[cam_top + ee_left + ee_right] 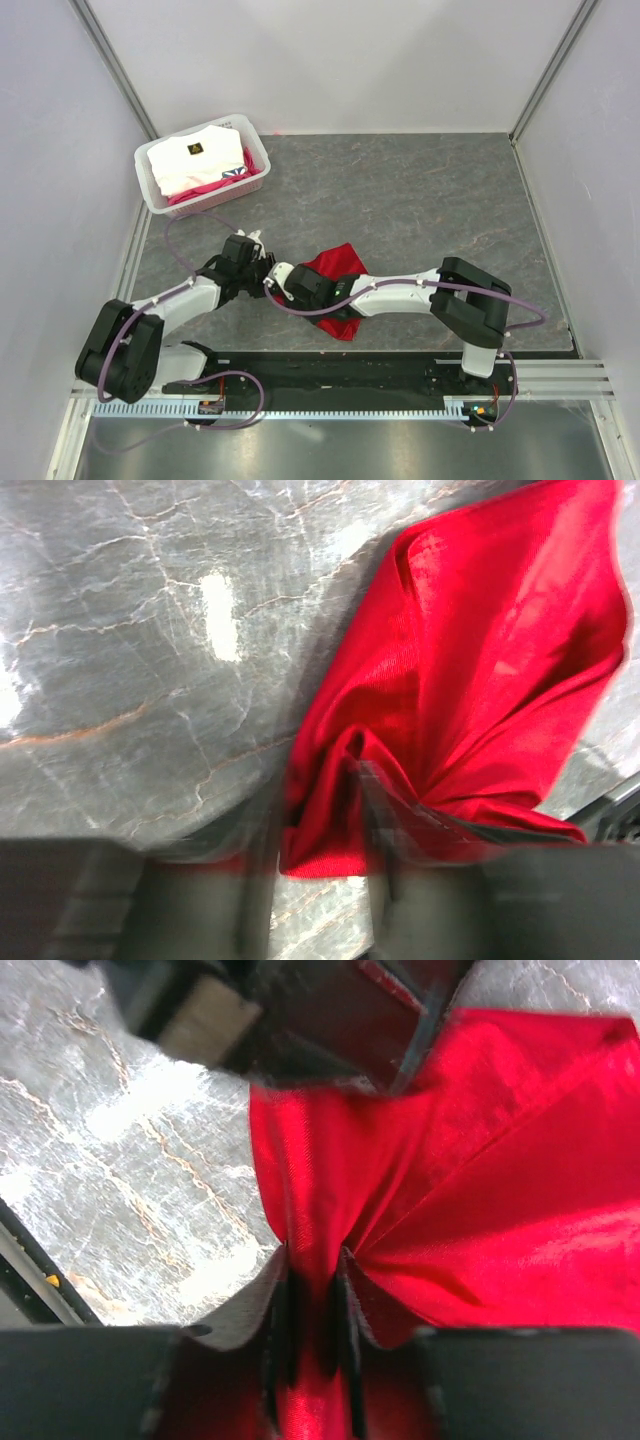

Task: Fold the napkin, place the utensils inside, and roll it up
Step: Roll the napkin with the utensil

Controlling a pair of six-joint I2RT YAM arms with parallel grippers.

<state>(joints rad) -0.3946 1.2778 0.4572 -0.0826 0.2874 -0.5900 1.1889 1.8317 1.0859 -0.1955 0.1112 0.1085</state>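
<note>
White plastic basket of white-pink fabric sits back-left on grey marbled surface. My left tool straddles crumpled edge of bright red fabric napkin; view blurred, cannot tell grip. Napkin lies bunched mid-surface, toward near edge. My right tool clenched on pinched napkin fold.

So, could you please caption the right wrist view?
Right gripper pinches a bunched fold of the red napkin against the grey table.
</note>
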